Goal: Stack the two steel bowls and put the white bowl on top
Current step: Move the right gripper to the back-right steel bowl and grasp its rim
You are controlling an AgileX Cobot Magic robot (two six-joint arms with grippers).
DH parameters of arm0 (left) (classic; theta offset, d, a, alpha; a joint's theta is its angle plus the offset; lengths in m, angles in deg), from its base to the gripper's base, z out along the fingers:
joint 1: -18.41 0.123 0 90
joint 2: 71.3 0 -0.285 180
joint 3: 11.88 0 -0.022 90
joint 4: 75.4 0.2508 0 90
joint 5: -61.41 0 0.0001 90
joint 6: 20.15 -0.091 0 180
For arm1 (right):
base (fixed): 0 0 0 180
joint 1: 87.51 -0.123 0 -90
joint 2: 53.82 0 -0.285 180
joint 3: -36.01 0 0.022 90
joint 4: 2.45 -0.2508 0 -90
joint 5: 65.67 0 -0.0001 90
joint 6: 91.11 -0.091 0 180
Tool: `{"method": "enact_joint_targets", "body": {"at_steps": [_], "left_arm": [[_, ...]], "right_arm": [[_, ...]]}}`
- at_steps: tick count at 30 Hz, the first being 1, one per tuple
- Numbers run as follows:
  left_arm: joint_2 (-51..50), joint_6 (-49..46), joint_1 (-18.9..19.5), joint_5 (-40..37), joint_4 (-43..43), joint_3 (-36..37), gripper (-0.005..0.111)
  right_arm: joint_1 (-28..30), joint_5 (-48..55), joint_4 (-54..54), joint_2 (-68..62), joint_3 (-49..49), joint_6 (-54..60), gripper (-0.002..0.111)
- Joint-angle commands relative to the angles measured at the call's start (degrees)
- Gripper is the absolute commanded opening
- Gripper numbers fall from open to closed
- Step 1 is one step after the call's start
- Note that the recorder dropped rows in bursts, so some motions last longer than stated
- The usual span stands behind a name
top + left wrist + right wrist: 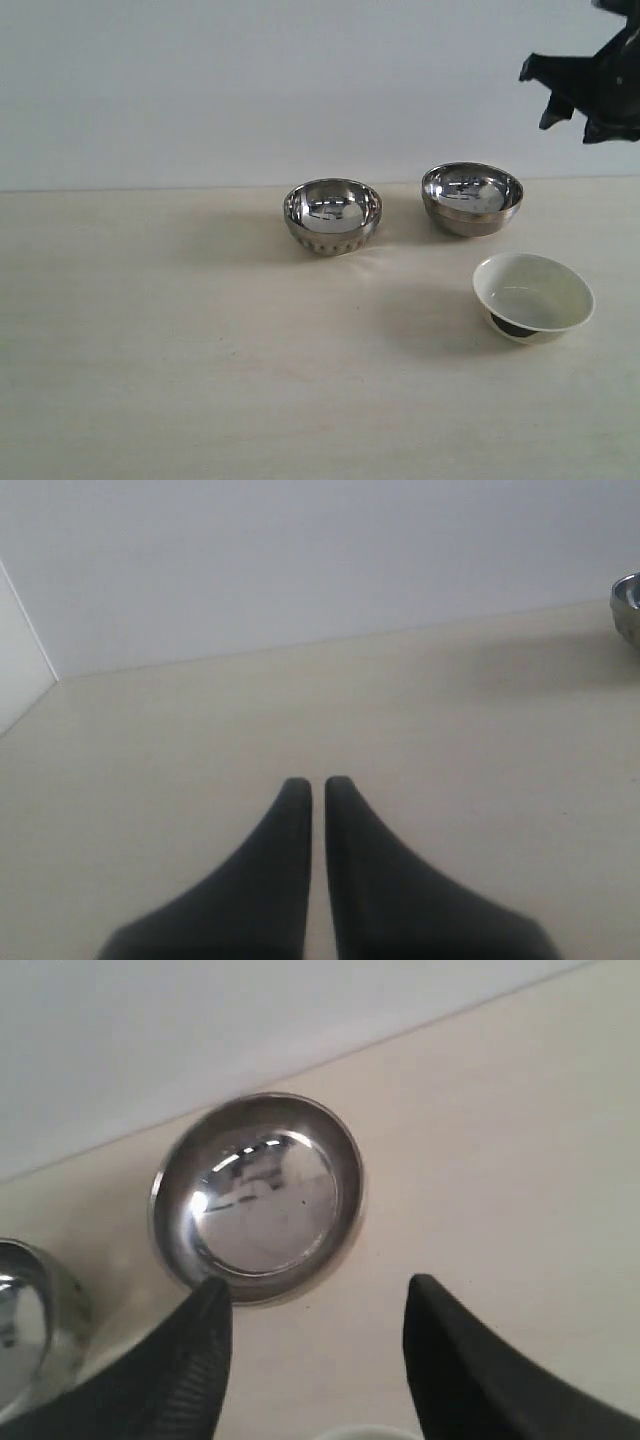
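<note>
Three bowls stand apart on the pale table (180, 350). The ribbed steel bowl (332, 215) is in the middle at the back. To its right is the smooth steel bowl (472, 198). The white bowl (533, 295) sits in front of the smooth one, tilted slightly. My right gripper (548, 95) hangs high at the upper right, above the smooth bowl. In the right wrist view it (318, 1295) is open and empty, over the smooth steel bowl (258, 1195), with the ribbed bowl (30, 1330) and the white bowl's rim (365, 1433) at the edges. My left gripper (317, 785) is shut on nothing above bare table.
A plain white wall (250, 90) rises behind the table. In the left wrist view a steel bowl's edge (628, 605) shows at the frame border, and a wall corner (30, 650) at the other side.
</note>
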Motion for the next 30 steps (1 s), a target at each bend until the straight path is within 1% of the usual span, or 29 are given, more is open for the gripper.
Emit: {"method": "enact_joint_targets", "body": {"at_steps": [1, 8, 16, 26, 28, 30], "left_arm": [[0.2, 0.6, 0.1, 0.4, -0.4, 0.2, 0.004], [0.2, 0.6, 0.1, 0.4, -0.4, 0.2, 0.004], [0.2, 0.6, 0.1, 0.5, -0.4, 0.2, 0.004], [0.2, 0.6, 0.1, 0.5, -0.4, 0.2, 0.004], [0.2, 0.6, 0.1, 0.5, -0.4, 0.2, 0.004], [0.2, 0.6, 0.1, 0.5, -0.4, 0.2, 0.004]], "right_arm": [[0.4, -4.8, -1.1, -6.7, -0.5, 0.0, 0.047], [0.4, -13.1, -3.9, -13.8, -0.5, -0.3, 0.047], [0.0, -11.7, -5.8, -19.3, -5.6, -0.5, 0.047], [-1.4, -16.2, -6.6, -24.2, -6.5, -0.8, 0.047], [-1.4, -16.9, -6.6, -24.8, -6.5, -0.8, 0.045], [-1.4, -17.4, -6.6, -25.3, -6.5, -0.8, 0.039]]}}
